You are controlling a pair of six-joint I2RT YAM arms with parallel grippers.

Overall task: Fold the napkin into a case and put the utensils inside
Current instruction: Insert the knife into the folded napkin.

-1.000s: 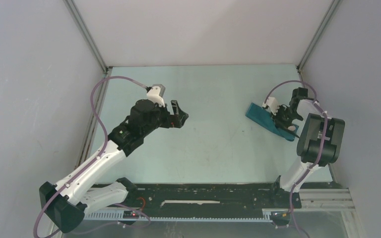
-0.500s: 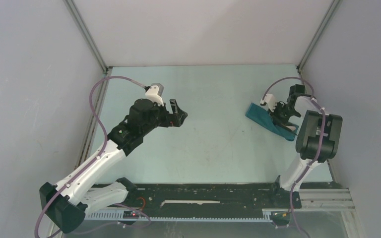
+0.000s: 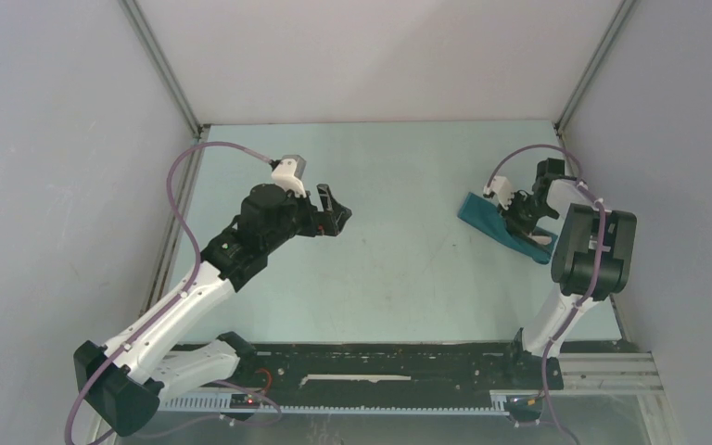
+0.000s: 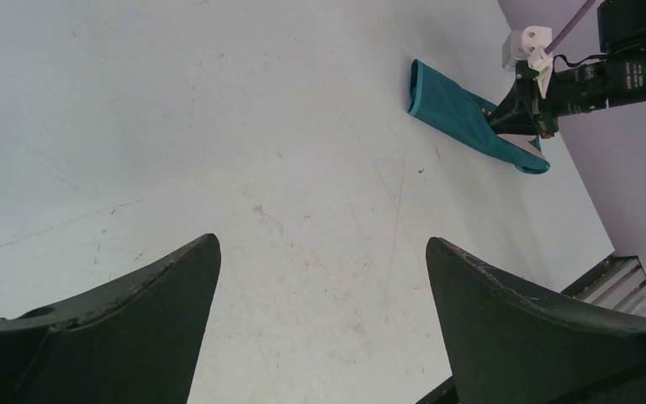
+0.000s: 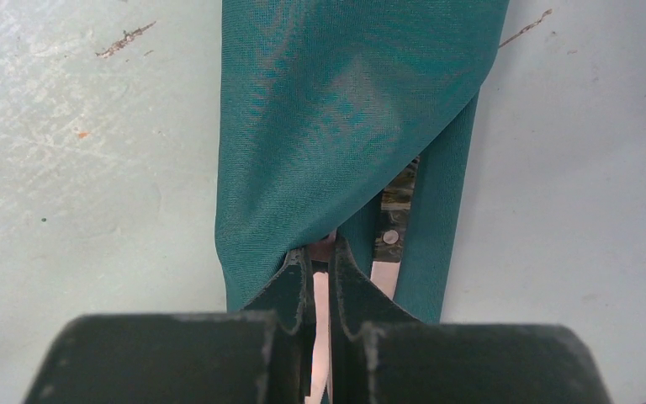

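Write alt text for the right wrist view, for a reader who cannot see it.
The right gripper, its dark fingers almost together, pinches a slim metal utensil at the mouth of the folded teal napkin. A second shiny utensil lies in the fold beside it, and the cloth rests on a pale, scuffed table.

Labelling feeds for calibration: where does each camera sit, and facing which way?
Top external: above and behind the bases, looking down on the table; left gripper and right gripper show.
Left wrist: on the left arm, faces across the table to the case; open fingers below.
Right wrist: faces down onto the case; shut fingers pinch a utensil.
Top and left wrist both show the right gripper.
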